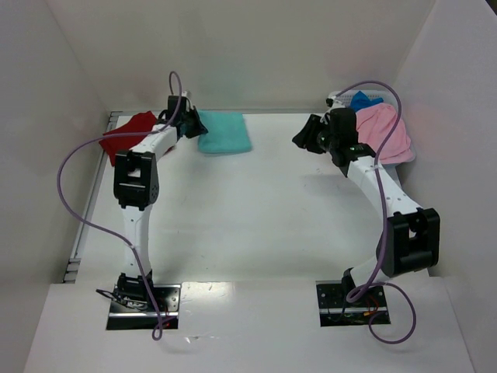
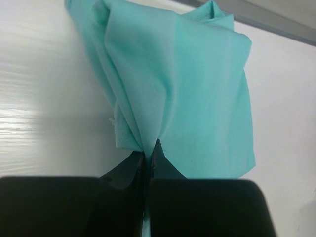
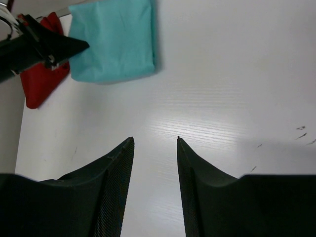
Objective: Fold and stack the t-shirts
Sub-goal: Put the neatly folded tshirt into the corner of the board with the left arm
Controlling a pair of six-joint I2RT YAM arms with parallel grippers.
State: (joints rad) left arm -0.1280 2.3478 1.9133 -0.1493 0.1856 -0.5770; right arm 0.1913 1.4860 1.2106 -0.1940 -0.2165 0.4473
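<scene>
Left gripper (image 2: pixel 148 154): clamped on the teal t-shirt (image 2: pixel 182 89), at the tabletop's far edge.
Right gripper (image 3: pixel 154 140): jaws apart, empty.
Done: teal appears folded.
Outstanding: stacking beside dark red t-shirt (image 1: pixel 128 134); pink t-shirt (image 1: pixel 384 132), far-right corner, unfolded.

White left arm (image 1: pixel 138 233) and right arm (image 1: pixel 378 186), black joint housings, looping purple cables (image 1: pixel 62 185), black tapered right gripper (image 3: pixel 155 138), dark base plates (image 1: pixel 144 299) at table (image 1: pixel 248 225) edge.
</scene>
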